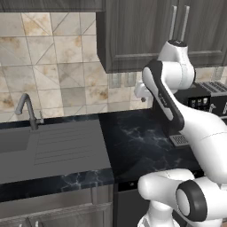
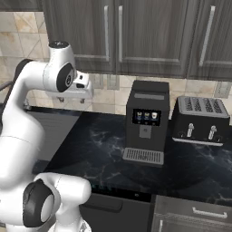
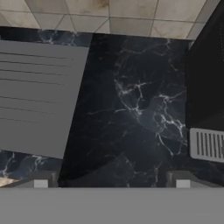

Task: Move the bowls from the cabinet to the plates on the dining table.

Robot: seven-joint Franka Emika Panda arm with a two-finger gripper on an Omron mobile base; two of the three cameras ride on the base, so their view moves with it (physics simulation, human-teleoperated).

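Note:
The dark wood-grain cabinet (image 1: 142,35) (image 2: 149,36) hangs on the wall above the counter. Its doors are shut, with silver bar handles (image 2: 113,31) side by side. The bowls are hidden. The plates and the dining table are out of view. My gripper (image 3: 111,181) (image 2: 72,96) hovers below the cabinet's lower edge and points down at the black marble counter (image 3: 131,105). Its two fingertips (image 3: 41,181) stand wide apart, open, with nothing between them.
A grey sink with a drainboard (image 1: 66,146) (image 3: 39,96) and a faucet (image 1: 26,108) lies to the left. A black coffee machine (image 2: 146,122) and a toaster (image 2: 199,120) stand on the counter to the right. Its drip tray (image 3: 206,144) is well below and to the right of the gripper.

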